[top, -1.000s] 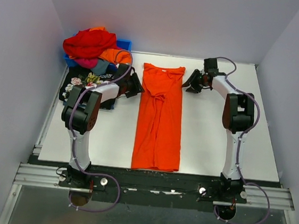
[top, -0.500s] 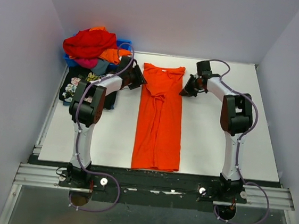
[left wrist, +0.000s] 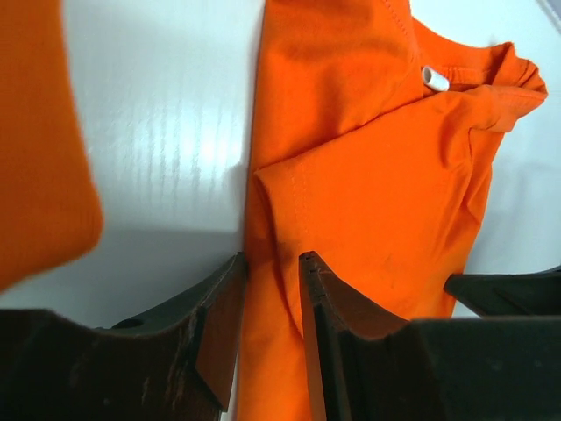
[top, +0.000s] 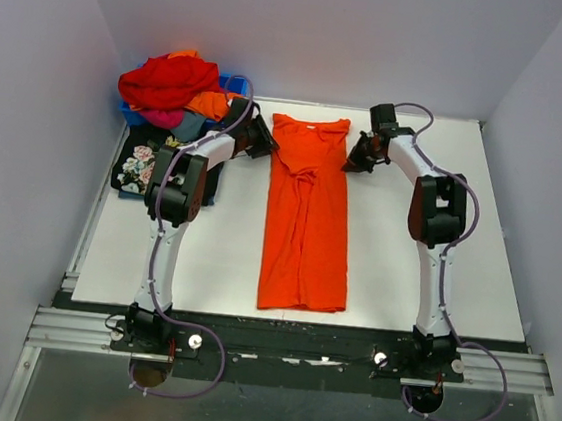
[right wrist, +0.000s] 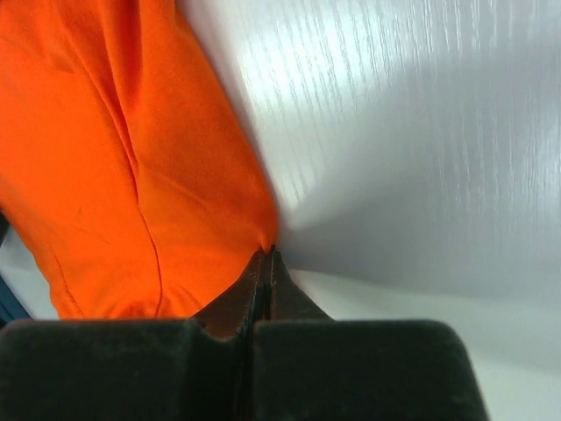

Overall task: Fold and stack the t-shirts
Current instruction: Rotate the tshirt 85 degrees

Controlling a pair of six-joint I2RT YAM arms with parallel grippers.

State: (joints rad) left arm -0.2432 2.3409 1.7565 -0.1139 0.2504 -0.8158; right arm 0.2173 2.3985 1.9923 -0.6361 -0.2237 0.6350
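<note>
One long soft orange t-shirt (top: 305, 223), right jaws pinching edge, left jaws half-open

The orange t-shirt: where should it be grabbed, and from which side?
At its far shoulder corners, left pincer from the left, right pincer from the right, low along the table. The orange t-shirt lies flat, so its edges can be pinched.

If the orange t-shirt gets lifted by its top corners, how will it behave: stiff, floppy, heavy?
Probably floppy: the orange t-shirt lies in soft creases and folded layers, so it should drape. Likely light: the right gripper pinches just a thin edge. The folded-in sleeve may fall open, since nothing pins it.
</note>
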